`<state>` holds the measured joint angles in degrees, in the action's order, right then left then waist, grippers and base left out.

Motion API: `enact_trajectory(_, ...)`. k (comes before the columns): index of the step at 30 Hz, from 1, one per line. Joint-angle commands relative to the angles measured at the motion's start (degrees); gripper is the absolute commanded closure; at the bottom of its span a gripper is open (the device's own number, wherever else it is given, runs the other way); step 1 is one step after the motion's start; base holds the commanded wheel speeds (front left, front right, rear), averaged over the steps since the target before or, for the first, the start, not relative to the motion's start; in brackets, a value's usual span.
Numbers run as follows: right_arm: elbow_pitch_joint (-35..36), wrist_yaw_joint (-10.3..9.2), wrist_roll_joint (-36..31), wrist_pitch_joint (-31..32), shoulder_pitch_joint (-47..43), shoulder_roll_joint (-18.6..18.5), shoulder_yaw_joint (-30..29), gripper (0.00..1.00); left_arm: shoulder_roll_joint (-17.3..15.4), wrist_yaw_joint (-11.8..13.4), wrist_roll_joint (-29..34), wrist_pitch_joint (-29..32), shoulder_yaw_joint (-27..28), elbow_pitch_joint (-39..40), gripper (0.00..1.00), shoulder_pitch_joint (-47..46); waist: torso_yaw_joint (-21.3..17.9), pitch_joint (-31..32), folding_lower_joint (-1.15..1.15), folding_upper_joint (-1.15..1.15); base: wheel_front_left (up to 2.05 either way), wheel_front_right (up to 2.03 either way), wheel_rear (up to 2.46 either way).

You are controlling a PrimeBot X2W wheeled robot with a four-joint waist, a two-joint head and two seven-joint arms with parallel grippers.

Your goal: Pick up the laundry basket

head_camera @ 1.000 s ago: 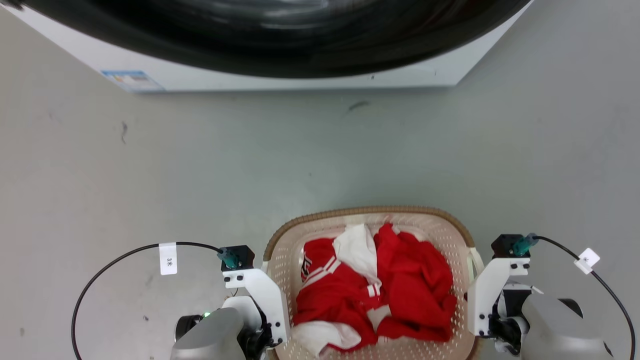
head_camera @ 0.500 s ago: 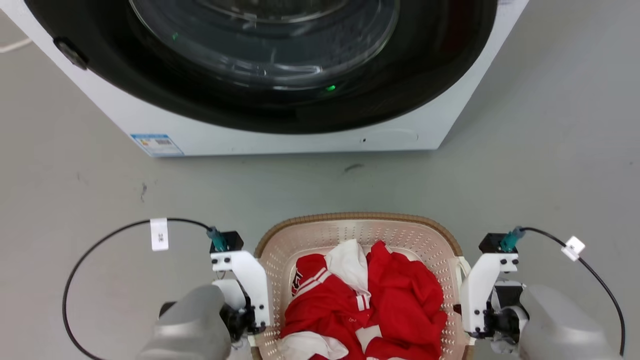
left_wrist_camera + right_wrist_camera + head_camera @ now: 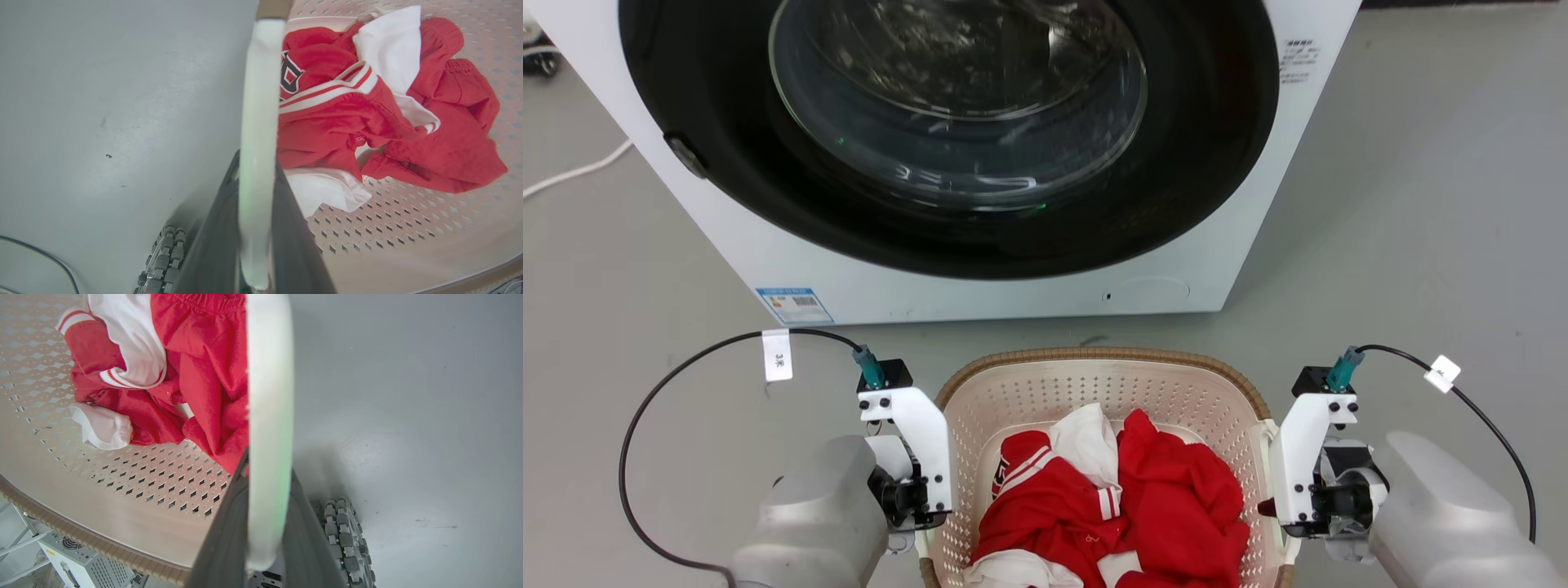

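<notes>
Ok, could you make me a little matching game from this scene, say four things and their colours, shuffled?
Things:
1 laundry basket
2 clothes
3 washing machine
4 floor

Colours:
A grey
B red and white
C cream with a brown rim
D white with a dark round door

Pairs: 1-C, 2-B, 3-D, 4-A.

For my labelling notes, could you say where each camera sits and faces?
Head view: on the head, facing forward and down at washing machine and laundry basket; left forearm and right forearm show.
Left wrist view: from that wrist along the left gripper, shut on a basket handle.
Right wrist view: along the right gripper, likewise.
All share the basket and its red clothes.
</notes>
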<state>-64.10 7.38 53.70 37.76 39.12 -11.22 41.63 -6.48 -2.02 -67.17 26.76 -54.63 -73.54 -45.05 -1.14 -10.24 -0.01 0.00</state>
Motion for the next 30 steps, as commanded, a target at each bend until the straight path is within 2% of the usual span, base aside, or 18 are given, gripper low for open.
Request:
enact_trajectory(1,0.06,0.2,0.5,0.7,0.75,0.39,0.34,1.0,0.02,-0.19,-0.21,0.21,0.29,0.1,1.0,-1.24,0.0,1.03,0.01,0.0,0.0,0.0,0.0)
enact_trajectory(16,-3.86,0.2,3.07,7.17,2.47,2.56,2.33,1.0,-1.32,-0.76,-1.35,6.08,0.38,-0.14,1.0,-0.85,0.0,8.27,0.01,0.0,0.0,0.0,0.0)
enact_trajectory(30,-6.7,0.19,3.23,6.94,2.96,3.48,3.34,1.0,-2.05,-1.01,-2.44,9.21,0.67,-0.25,1.0,1.46,-0.12,11.87,0.01,0.0,0.0,0.0,0.0)
